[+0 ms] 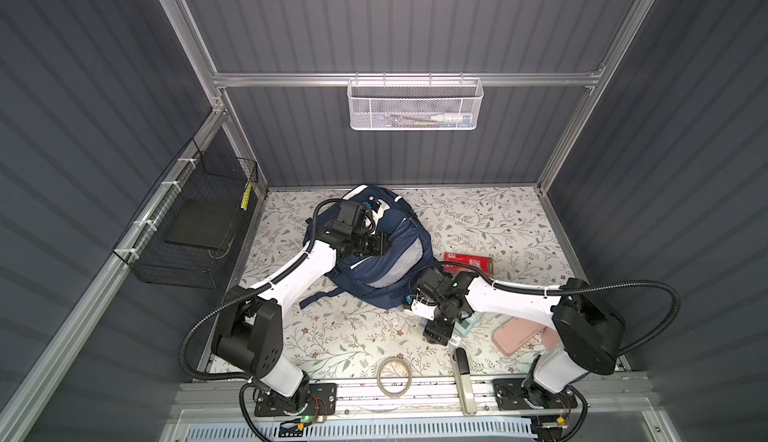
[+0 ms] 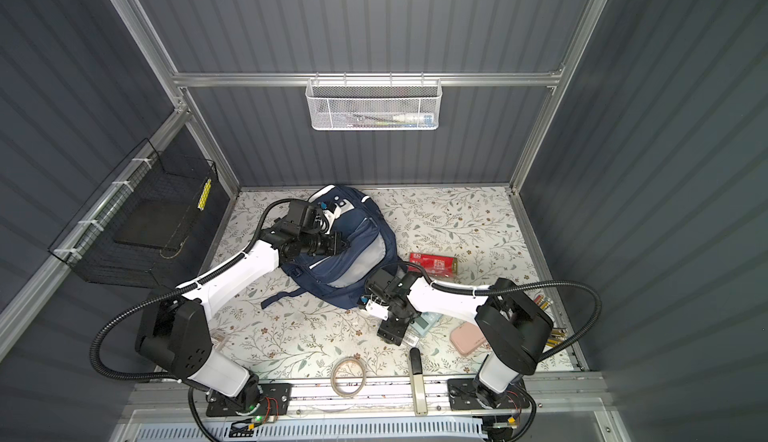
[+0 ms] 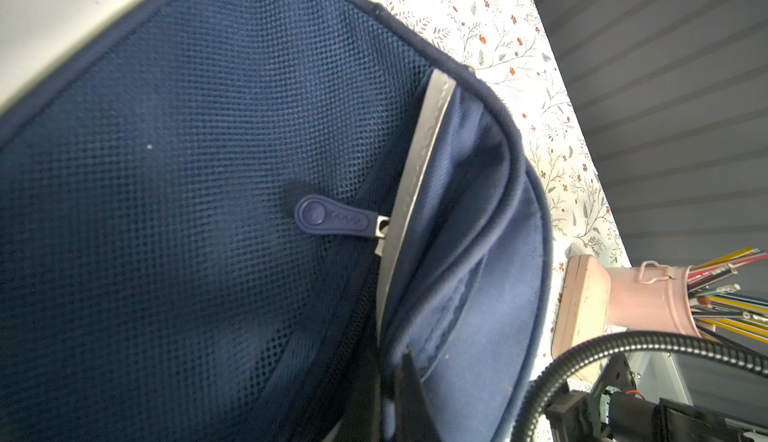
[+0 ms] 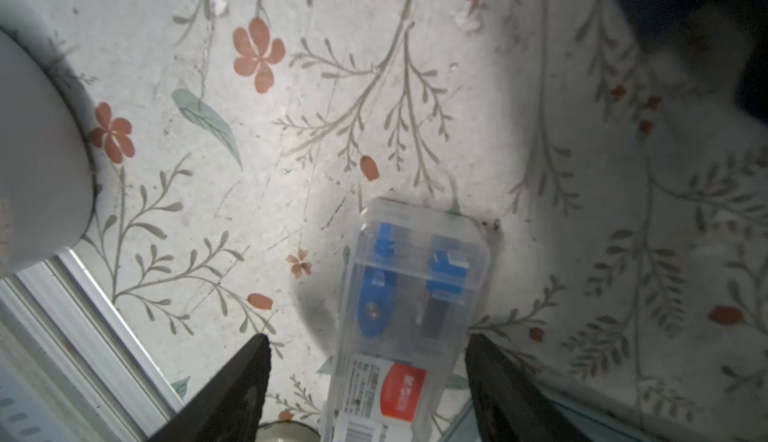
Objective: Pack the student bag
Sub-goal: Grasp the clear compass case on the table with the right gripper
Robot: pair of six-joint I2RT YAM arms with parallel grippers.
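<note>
The student bag (image 1: 390,271) (image 2: 353,263), navy with white stripes, lies on the floral table at the back centre. My left gripper (image 1: 388,243) (image 2: 343,244) rests on its upper side. In the left wrist view the gripper (image 3: 395,363) is shut, pinching the bag's (image 3: 208,170) fabric edge beside a grey stripe and a blue zipper pull (image 3: 328,219). My right gripper (image 1: 438,332) (image 2: 392,332) points down at the table in front of the bag. It (image 4: 368,348) stands open astride a clear plastic case (image 4: 411,294) of blue parts, both fingers apart from it.
A red box (image 1: 467,263) lies right of the bag, and a pink pencil case (image 1: 519,336) under my right arm. A tape roll (image 1: 395,375) and a stapler (image 1: 463,377) sit at the front edge. Coloured pencils (image 2: 544,300) lie far right. A black wire basket (image 1: 195,228) hangs left, a white one (image 1: 415,105) behind.
</note>
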